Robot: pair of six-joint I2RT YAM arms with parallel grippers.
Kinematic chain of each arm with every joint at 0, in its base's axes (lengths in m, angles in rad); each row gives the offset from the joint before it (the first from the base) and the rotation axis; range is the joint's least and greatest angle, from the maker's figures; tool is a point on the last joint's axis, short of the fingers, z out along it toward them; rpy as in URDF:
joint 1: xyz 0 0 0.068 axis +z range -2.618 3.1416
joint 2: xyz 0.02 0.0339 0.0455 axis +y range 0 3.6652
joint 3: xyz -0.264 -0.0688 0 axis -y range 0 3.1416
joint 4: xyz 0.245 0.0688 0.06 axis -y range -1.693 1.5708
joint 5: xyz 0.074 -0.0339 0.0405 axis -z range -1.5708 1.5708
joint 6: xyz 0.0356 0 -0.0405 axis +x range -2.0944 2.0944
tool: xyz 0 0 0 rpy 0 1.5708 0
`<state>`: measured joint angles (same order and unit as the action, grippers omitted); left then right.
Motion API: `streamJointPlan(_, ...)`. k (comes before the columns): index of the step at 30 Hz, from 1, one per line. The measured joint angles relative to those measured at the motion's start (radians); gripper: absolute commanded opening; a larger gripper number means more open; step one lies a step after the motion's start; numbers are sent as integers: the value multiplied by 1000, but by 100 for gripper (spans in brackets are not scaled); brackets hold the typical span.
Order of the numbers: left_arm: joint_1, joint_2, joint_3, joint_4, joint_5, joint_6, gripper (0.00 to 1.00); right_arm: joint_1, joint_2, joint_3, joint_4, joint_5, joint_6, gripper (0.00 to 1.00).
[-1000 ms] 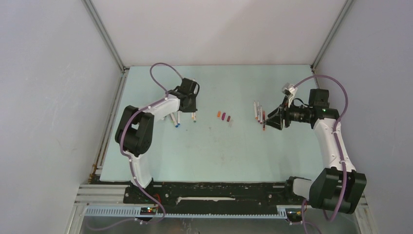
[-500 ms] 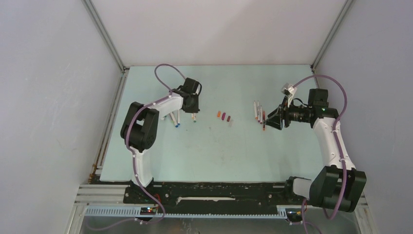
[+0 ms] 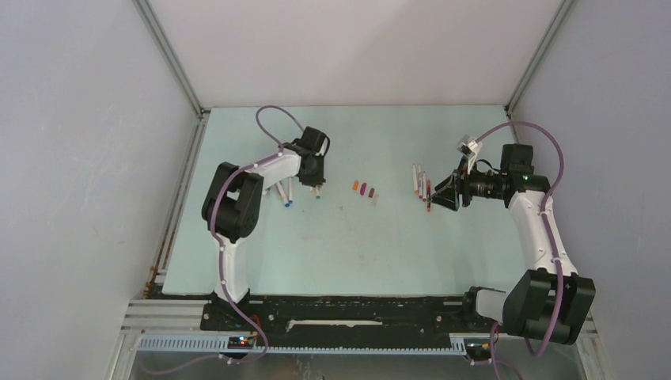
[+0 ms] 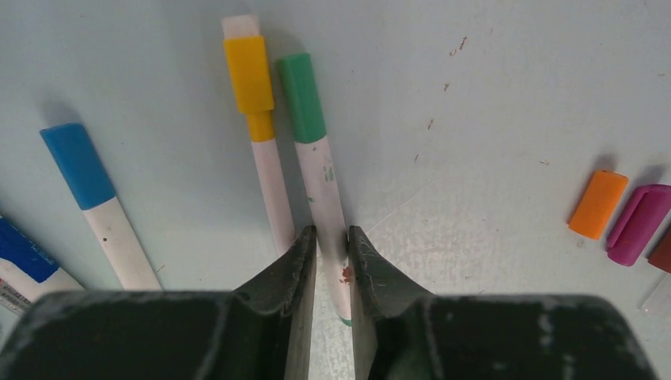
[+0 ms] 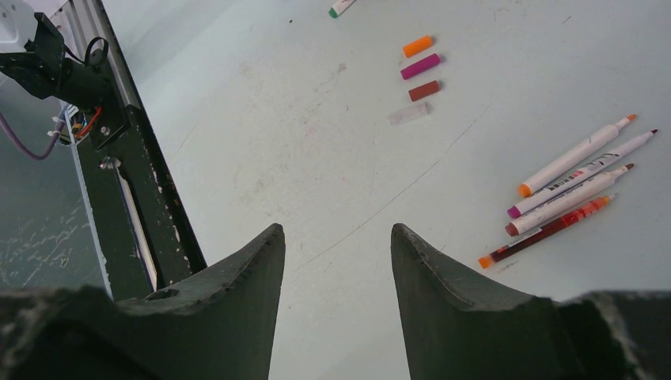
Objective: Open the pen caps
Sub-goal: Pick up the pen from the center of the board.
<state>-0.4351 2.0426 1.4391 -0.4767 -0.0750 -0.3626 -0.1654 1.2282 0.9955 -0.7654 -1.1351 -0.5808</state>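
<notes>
Pale tabletop (image 3: 356, 245), white walls; left tool (image 4: 332, 235) is narrowed onto the white barrel of the green-capped pen (image 4: 320, 170), apparently pinning it so the green cap (image 4: 301, 96) ahead can be pulled. Yellow cap (image 4: 248, 73) and blue cap (image 4: 76, 165) sit on pens to its left. Right tool (image 5: 338, 237) hangs half-spread and empty, with loose caps (image 5: 419, 66) ahead and bare pens (image 5: 576, 154) to its right.

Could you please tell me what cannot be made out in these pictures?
Left wrist view: whether the left gripper actually pinches the green-capped pen; its own fingers cover the contact.
Left wrist view: the dark red cap, cut off by the right edge.
Top view: the clear cap, too small and pale to make out there.
</notes>
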Motion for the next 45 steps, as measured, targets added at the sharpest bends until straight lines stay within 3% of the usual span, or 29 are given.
streamJointPlan(3,0,6,11,-13,0,-1,12,-1,0,0,0,0,0,54)
streamJointPlan(11,0,7,11,-15,0,0,0,-22,0,0,0,-5,0,54)
streamJointPlan(18,0,-45,-45,-5,-1,5,0,-23,0,0,-2,-13,0,54)
streamJointPlan(23,-3,-222,-174,37,4,2,0,-13,0,0,-5,-21,-4,54)
streamJointPlan(36,-52,-776,-628,486,187,-119,0,14,-10,-18,-34,-128,-58,56)
streamJointPlan(41,-131,-845,-747,720,245,-224,0,21,-73,-113,48,-212,-5,63)
streamJointPlan(45,-226,-840,-768,858,246,-288,0,28,-138,-211,237,-288,175,65)
